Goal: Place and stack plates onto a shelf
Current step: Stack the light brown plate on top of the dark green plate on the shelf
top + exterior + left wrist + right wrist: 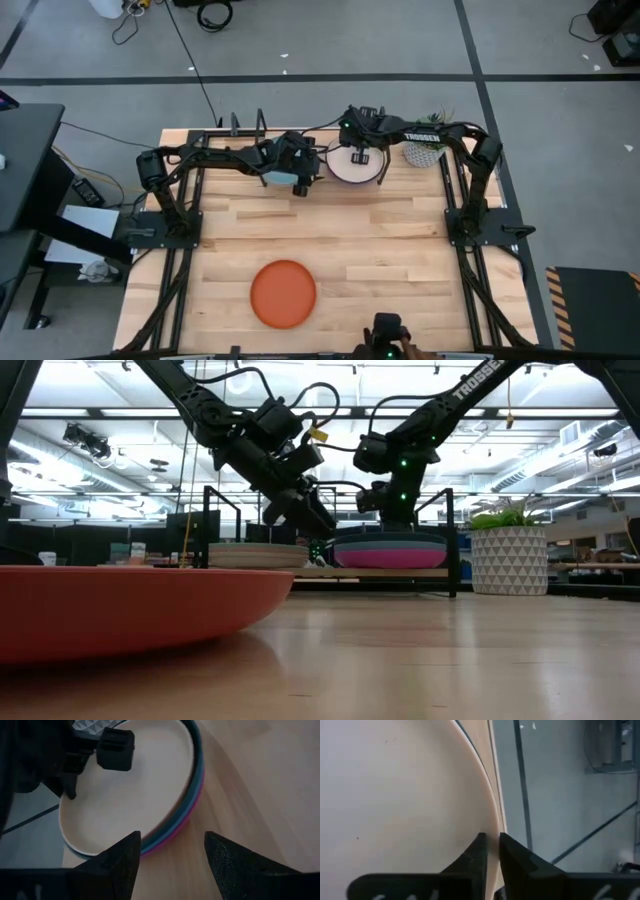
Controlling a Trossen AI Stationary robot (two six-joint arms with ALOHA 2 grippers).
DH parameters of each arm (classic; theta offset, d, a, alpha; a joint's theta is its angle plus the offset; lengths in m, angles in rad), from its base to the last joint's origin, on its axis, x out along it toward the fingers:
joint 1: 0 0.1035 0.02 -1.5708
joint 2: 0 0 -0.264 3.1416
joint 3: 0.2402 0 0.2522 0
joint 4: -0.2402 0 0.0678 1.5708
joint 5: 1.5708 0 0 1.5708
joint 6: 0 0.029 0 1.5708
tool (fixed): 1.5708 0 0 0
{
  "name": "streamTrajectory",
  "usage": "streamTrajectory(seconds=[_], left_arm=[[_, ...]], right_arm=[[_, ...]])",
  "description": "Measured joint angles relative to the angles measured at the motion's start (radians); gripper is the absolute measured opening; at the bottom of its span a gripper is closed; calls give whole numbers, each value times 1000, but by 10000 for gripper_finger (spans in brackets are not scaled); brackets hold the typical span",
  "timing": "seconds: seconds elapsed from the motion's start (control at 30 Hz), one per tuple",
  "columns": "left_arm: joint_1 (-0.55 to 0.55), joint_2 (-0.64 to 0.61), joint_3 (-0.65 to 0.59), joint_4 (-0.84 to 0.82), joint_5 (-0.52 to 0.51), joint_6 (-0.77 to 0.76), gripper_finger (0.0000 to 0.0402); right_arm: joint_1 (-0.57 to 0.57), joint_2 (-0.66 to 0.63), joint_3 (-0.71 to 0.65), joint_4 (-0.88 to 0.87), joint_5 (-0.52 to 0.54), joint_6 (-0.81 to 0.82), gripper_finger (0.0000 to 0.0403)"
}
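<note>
On the shelf [300,572] at the table's far edge stand two stacks of plates. The right stack [390,552] shows pink, blue and teal rims under a cream top plate [125,790]. The left stack [255,553] lies under my left arm. My right gripper [491,840] stands over the right stack, shut on the cream plate [352,170]. My left gripper [172,840] is open and hovers between the stacks, beside the right stack's near-left rim, touching nothing. An orange plate [283,293] lies flat near the table's near edge. My right gripper pinches the cream plate's rim [492,827] between its two fingers, on the far side, where grey floor shows beyond. The fingers come from above, pointing down, one inside the rim and one outside. The plate lies roughly level on top of the right stack.
A potted green plant in a white patterned pot [425,150] stands right of the shelf. The shelf's black upright posts [235,125] rise beside the stacks. Bare wood tabletop [400,260] lies between the shelf and the orange plate.
</note>
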Motion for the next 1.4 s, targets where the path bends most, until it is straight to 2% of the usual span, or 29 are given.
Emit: streamTrajectory(seconds=[0.47, 0.8, 1.13, 1.2, 1.3, 1.4], left_arm=[[0, 0, 0, -19, 0, 3, 226], [0, -1, 0, -33, 0, 19, 226], [7, -1, 0, -35, 0, 19, 226], [7, -1, 0, -35, 0, 19, 226], [7, -1, 0, -33, 0, 19, 226], [5, -1, 0, -30, 4, 18, 226]], right_arm=[[3, -4, 0, 34, -10, -50, 14], [-28, -39, 0, 10, -161, -57, 1], [-33, -84, -1, -8, -146, -67, 1], [-35, -101, -1, -16, -180, -65, 1], [-48, -103, -1, -19, -247, -42, 14], [-69, -90, -1, -3, -339, -33, 56]])
